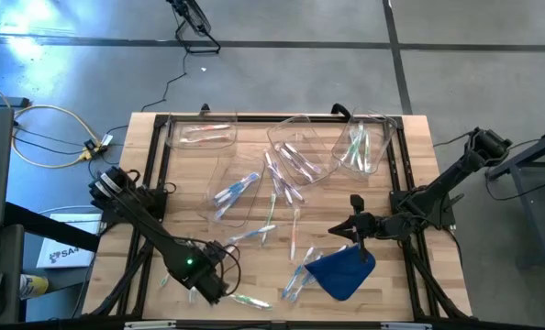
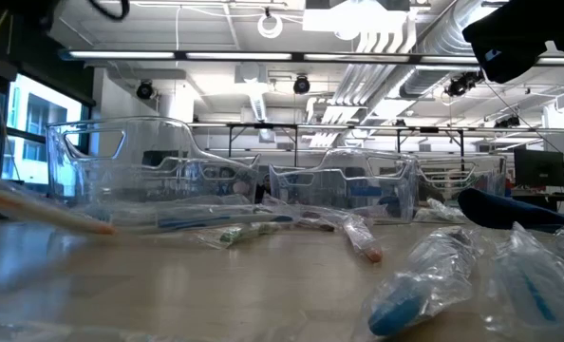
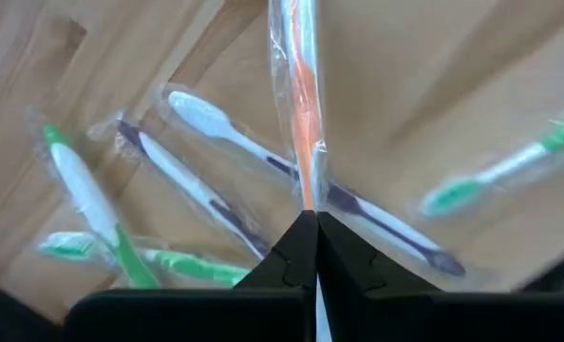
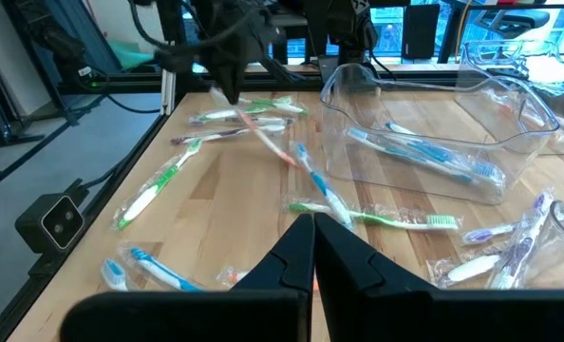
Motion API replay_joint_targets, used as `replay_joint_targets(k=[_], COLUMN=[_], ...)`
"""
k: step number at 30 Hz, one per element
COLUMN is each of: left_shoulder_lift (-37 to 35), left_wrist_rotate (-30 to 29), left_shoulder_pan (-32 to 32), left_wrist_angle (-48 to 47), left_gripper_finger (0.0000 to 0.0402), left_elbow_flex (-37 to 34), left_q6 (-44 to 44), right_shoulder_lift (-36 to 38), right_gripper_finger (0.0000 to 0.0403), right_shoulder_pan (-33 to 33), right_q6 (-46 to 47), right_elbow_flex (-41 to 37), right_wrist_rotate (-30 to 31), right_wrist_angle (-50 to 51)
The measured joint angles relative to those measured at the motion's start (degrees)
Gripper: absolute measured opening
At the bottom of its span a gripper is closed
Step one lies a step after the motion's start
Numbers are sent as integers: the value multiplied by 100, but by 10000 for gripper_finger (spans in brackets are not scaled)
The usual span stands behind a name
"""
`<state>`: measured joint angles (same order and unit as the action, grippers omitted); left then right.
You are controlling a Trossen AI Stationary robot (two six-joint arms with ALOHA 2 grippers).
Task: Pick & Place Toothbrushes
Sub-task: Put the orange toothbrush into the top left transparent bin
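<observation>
Many wrapped toothbrushes lie flat across the wooden table (image 1: pixel 419 183), such as a white-and-purple one (image 3: pixel 227 139) and a green one (image 3: pixel 90 198). My left gripper (image 1: pixel 208 275), near the table's front left, points down and is shut on an orange toothbrush (image 3: pixel 303 104) in a clear wrapper, also visible in the right wrist view as the orange toothbrush (image 4: pixel 263 138). My right gripper (image 4: pixel 312 223) waits at mid-right, above the blue cloth (image 1: pixel 341 272). It is shut, with nothing showing between its fingers. My left gripper pinches one end of the orange toothbrush's wrapper (image 3: pixel 307 195) between its two fingertips, coming from above and pointing down. The brush slants down and away from the fingers, above the brushes lying on the table. I cannot tell whether its lower end (image 4: pixel 287 158) touches the table.
Clear plastic bins stand at the back: one at far left (image 1: pixel 199 135), one at the middle (image 1: pixel 300 151), one at far right (image 1: pixel 364 147), and one nearer the centre (image 1: pixel 240 188), some with brushes inside. A black frame (image 1: pixel 158 165) borders the table.
</observation>
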<state>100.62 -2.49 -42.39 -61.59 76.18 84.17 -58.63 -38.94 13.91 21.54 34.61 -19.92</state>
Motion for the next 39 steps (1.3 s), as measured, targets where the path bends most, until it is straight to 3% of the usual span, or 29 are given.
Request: replay_joint_targets(k=[7, 18, 39], left_shoulder_lift=[0, 0, 0], left_wrist_rotate=[60, 165, 177], left_shoulder_pan=[-2, -4, -2], left_wrist_angle=[-313, -299, -288], left_gripper_finger=[0, 0, 0], left_elbow_flex=[778, 1411, 1499], left_q6=[-515, -1172, -1242], right_shoulder_lift=[1, 0, 0], right_gripper_finger=[3, 3, 3], right_shoulder_pan=[-2, 0, 0], right_q6=[0, 0, 127], right_elbow_flex=[1, 1, 2], right_wrist_rotate=[0, 0, 0], right_wrist_angle=[-1, 0, 0])
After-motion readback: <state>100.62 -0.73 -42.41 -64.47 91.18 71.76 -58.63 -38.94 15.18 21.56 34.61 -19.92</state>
